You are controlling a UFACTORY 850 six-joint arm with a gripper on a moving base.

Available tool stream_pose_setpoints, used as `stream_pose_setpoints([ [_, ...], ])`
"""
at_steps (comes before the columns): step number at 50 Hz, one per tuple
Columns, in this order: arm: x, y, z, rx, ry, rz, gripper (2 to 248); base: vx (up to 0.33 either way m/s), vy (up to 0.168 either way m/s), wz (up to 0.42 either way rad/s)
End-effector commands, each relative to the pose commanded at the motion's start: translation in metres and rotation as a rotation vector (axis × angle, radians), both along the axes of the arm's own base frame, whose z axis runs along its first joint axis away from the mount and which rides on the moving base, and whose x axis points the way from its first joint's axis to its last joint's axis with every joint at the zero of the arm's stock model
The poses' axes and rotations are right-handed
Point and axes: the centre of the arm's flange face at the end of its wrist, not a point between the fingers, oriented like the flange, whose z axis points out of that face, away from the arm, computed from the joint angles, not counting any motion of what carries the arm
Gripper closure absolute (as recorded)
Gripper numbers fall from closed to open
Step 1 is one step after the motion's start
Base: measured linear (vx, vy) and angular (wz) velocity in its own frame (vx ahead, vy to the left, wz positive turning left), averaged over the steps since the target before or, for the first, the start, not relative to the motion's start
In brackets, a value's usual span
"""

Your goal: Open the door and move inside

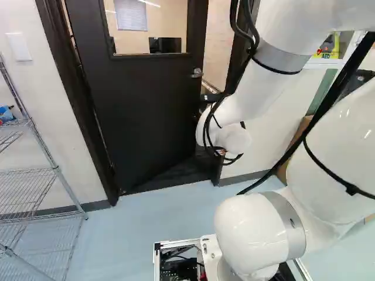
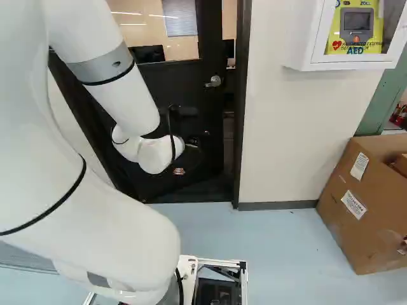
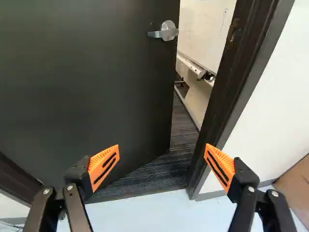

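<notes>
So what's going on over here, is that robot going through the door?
A white robot arm is reaching toward a dark door that stands partly open, swung inward. Its claw is spread open, holding nothing, and no one grips the lever handle. The base is outside, not through yet.

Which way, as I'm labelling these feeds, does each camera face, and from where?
Left base view: on the base, behind the arm's left, facing ahead and slightly down at the door; arm shows.
Right base view: likewise, behind the arm's right; door, cardboard box and arm show.
Wrist view: on the wrist, looking along the open gripper, which shows, at the ajar door.
All three share the door handle.
</notes>
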Motion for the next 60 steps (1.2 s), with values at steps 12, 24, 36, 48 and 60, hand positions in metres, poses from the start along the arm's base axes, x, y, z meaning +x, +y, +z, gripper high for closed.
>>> stream_pose_setpoints([
  [12, 0.0000, 0.0000, 0.0000, 0.000, 0.000, 0.000, 3, 0.000, 0.000, 0.000],
  [24, 0.0000, 0.0000, 0.0000, 0.000, 0.000, 0.000, 3, 0.000, 0.000, 0.000],
  [36, 0.0000, 0.0000, 0.0000, 0.000, 0.000, 0.000, 3, 0.052, 0.038, 0.172],
  [48, 0.0000, 0.0000, 0.0000, 0.000, 0.000, 0.000, 3, 0.085, 0.063, 0.281],
  [60, 0.0000, 0.0000, 0.0000, 0.000, 0.000, 0.000, 3, 0.095, 0.066, 0.263],
])
